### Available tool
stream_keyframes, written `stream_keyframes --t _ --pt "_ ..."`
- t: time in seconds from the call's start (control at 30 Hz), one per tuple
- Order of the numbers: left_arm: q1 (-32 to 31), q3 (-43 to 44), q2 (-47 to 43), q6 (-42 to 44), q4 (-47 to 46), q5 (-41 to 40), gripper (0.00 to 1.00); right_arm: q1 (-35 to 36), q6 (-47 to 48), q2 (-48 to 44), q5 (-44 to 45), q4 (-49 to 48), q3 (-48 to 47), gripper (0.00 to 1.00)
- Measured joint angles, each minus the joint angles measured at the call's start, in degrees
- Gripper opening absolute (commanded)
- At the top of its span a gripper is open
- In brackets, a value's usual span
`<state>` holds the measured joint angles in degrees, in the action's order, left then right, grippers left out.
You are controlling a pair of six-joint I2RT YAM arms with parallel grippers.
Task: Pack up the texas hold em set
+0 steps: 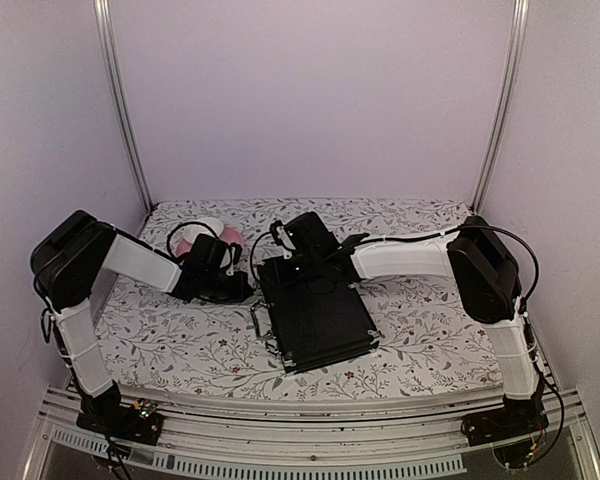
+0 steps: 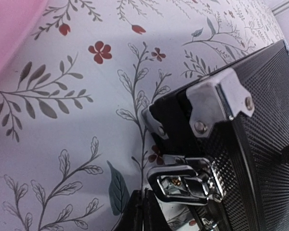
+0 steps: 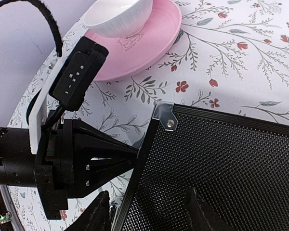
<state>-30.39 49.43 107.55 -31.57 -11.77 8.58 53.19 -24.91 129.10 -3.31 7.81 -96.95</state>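
Left tool [image 2: 142, 215]: clenched, empty. Its tip rests against the left edge of the case [image 1: 320, 315], just beside a chrome latch [image 2: 183, 185].

Right tool [image 3: 147, 195]: released, jaws partway apart and grasping nothing, poised over the lid's far left corner. One finger is outside the edge, the other over the lid. Cannot tell whether they touch it.

Case lies flat and shut mid-desk [image 1: 160, 340]. It is a black rectangle with a dimpled, woven-looking skin and riveted bright metal corner caps [image 3: 166, 115]. Desk cloth is white with grey leaf sprigs and small red flowers.

Beyond the case's far left corner is a glossy pink saucer [image 3: 154, 38] carrying a white cup [image 3: 118, 14].
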Motion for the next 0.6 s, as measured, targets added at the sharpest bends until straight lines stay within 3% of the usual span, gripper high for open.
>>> stream_keyframes --t 0.6 --pt "0.42 5.42 4.94 1.51 -1.25 -1.86 0.02 -0.17 -1.05 -0.57 0.2 -1.46 1.62 0.51"
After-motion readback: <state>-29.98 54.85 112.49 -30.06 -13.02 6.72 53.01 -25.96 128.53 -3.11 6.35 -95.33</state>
